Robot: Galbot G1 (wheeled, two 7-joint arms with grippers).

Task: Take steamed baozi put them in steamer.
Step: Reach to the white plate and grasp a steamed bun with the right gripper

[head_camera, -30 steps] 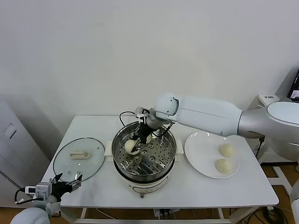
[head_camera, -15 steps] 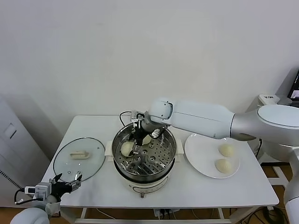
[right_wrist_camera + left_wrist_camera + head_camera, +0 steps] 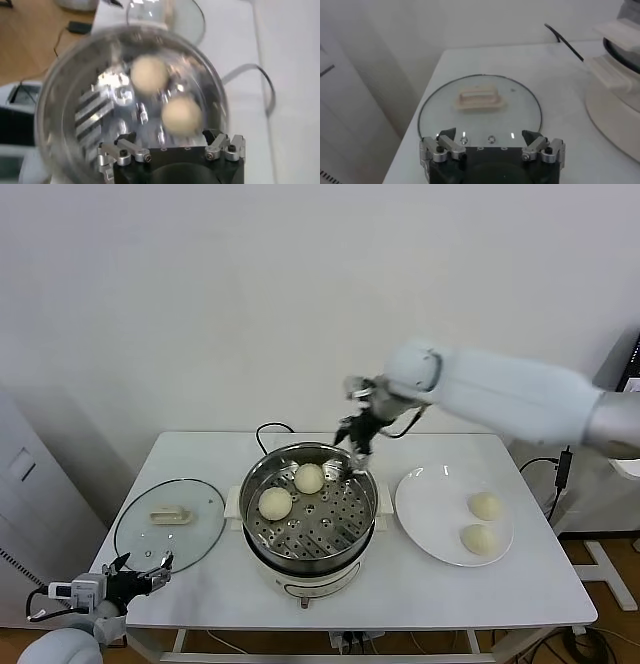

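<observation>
The right hand [image 3: 356,446] has let go of a bun and lifted clear. Half a second earlier it was down inside the steamer [image 3: 308,506], with its fingers beside a bun on the perforated tray. Now it hangs above the steamer's rim at about one o'clock, fingers spread apart with nothing between them, as the right wrist view confirms [image 3: 172,145].

Two steamed baozi now lie free on the tray. One sits toward twelve o'clock [image 3: 309,478] and the other toward nine o'clock [image 3: 275,503]. They are close together, though whether they touch cannot be told. In the right wrist view both show beneath the open fingers, one nearer the camera [image 3: 181,115] and one farther off [image 3: 148,74].

Two more buns remain on the white plate [image 3: 425,496] at the steamer's three o'clock. One lies farther back [image 3: 485,506] and one nearer the front edge [image 3: 479,538], close together.

The task looks about half done. The likely next move is for the right arm to swing over to the plate for a third bun.

The left hand [image 3: 492,144] is parked low at the tabletop's [image 3: 520,584] seven o'clock corner. Its fingers are apart and empty, facing the glass lid [image 3: 480,107], which lies flat on the tabletop.
</observation>
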